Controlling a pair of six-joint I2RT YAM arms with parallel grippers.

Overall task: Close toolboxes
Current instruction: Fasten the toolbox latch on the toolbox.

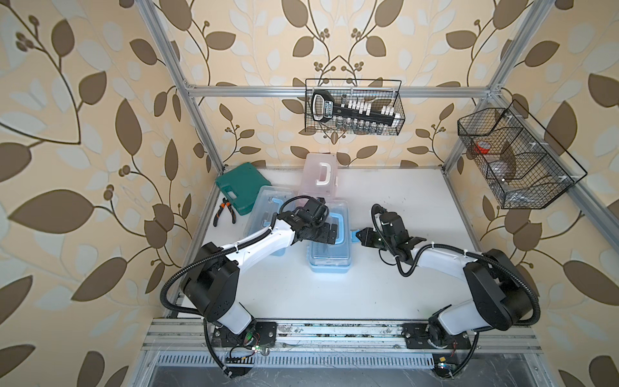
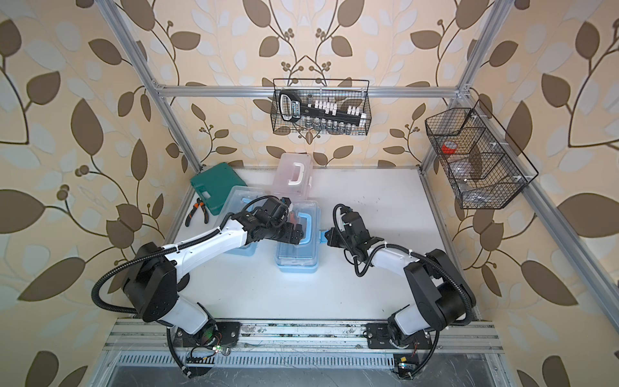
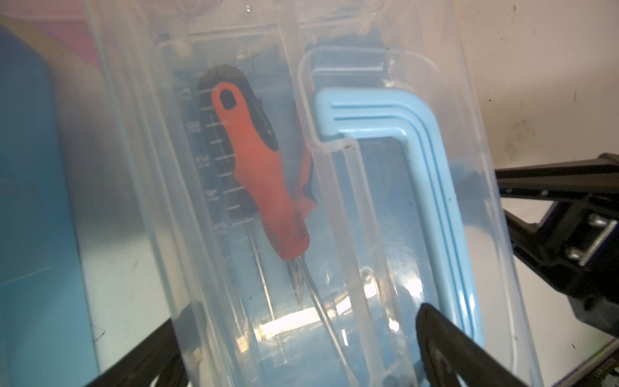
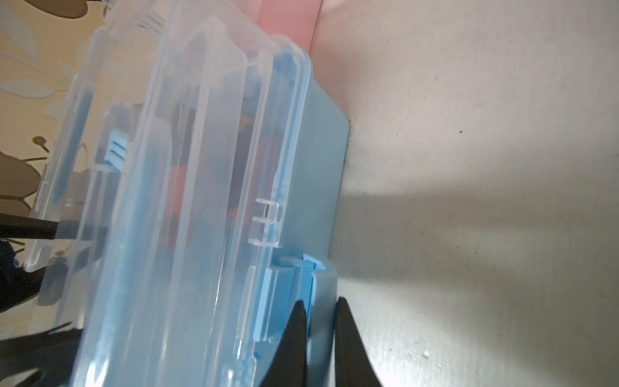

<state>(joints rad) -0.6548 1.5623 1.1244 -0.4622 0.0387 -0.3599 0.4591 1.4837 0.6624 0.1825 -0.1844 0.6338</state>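
Only legible marks: a moulded ruler scale (image 3: 217, 174) on the clear lid (image 3: 174, 234) of a blue toolbox (image 1: 330, 268), w/ tick lines & nos. reading approx. 12, 13, 14 in the left wrist view; other digits too blurred. The label (image 1: 326, 108) on the black socket rack (image 1: 365, 112) in the wire basket (image 1: 351, 80) has print, but too small to read in both top views.

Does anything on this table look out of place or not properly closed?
The pliers lie loose on the table beside the green case, outside any box. On the front blue toolbox, the side latch sticks out sideways, not clipped shut.
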